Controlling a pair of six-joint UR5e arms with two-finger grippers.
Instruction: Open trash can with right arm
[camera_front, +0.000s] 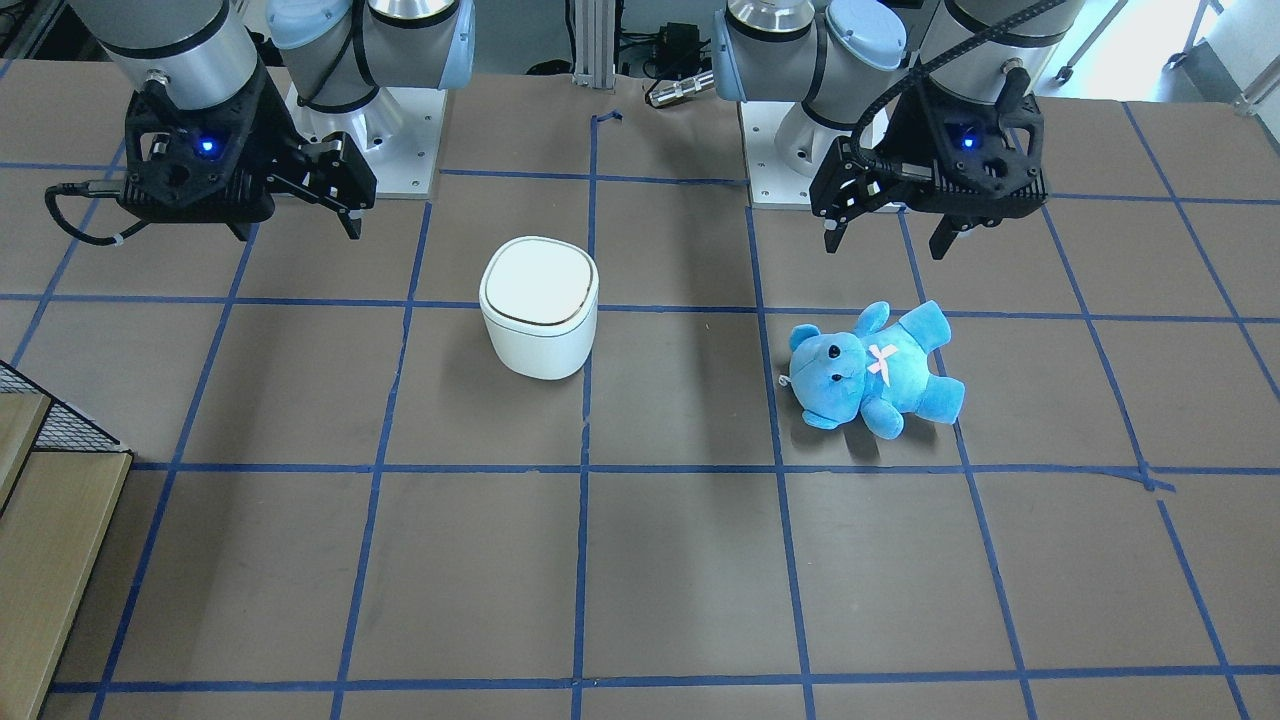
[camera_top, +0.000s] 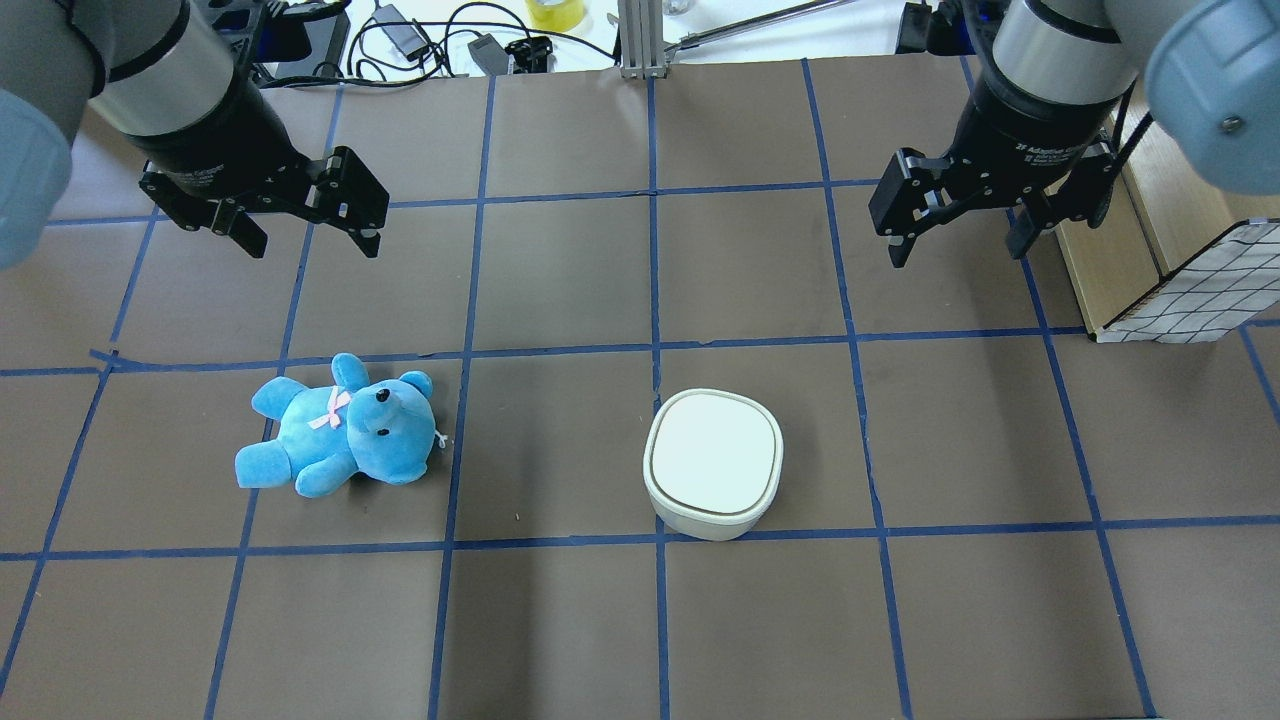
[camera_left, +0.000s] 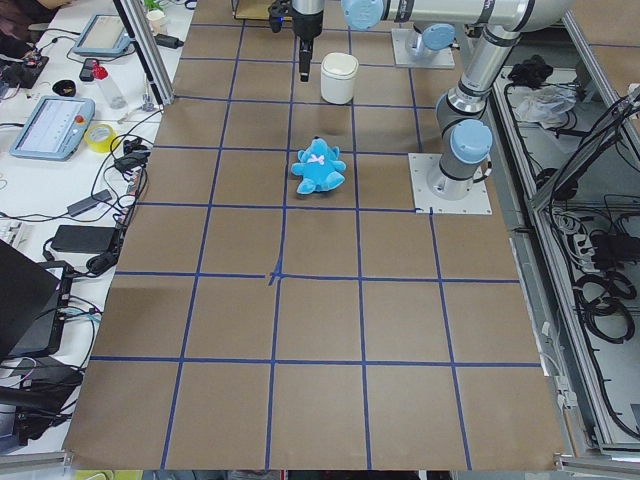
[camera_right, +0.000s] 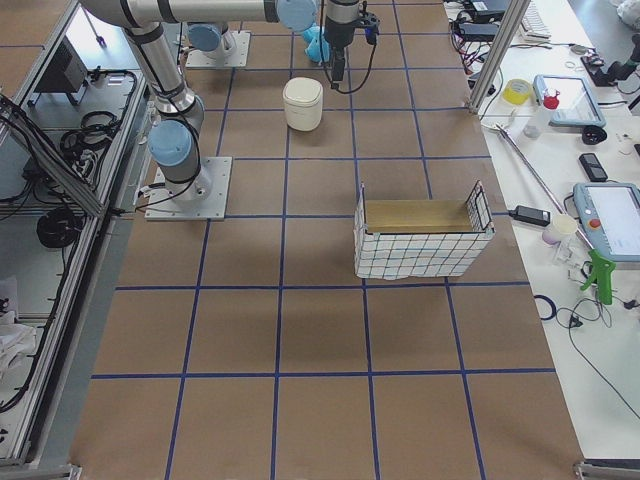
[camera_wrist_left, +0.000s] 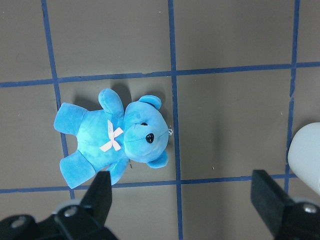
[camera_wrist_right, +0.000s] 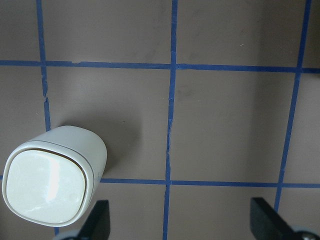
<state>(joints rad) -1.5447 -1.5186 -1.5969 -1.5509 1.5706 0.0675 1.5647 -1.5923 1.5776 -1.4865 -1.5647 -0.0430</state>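
Reach is what the coming move turns on. The can (camera_top: 712, 462) stands upright on the tabletop (camera_top: 560, 620), just to the robot's right of the centre tape line. The right tool (camera_top: 955, 248) hangs in the air well apart from it, farther toward the robot's right and, as the side views have it, a little farther out from the base. So we judge that the tool must travel in toward the middle and down. In the right wrist view the can sits at the lower left corner, off to one side of the fingers and not between them.

The left tool (camera_top: 312, 245) hangs over the other half, near the bear (camera_top: 340, 440), and the can only just shows at the edge of its wrist view. We take the right tool as the nearer of the two, which suits the task.

Both tools have their fingers spread wide and hold nothing. The lid (camera_top: 713, 455) lies flat and shut, its dark rim line unbroken all round. The can is a rounded square, so we see no long axis to line up on. We cannot tell which edge carries the hinge. The opening is not yet begun.
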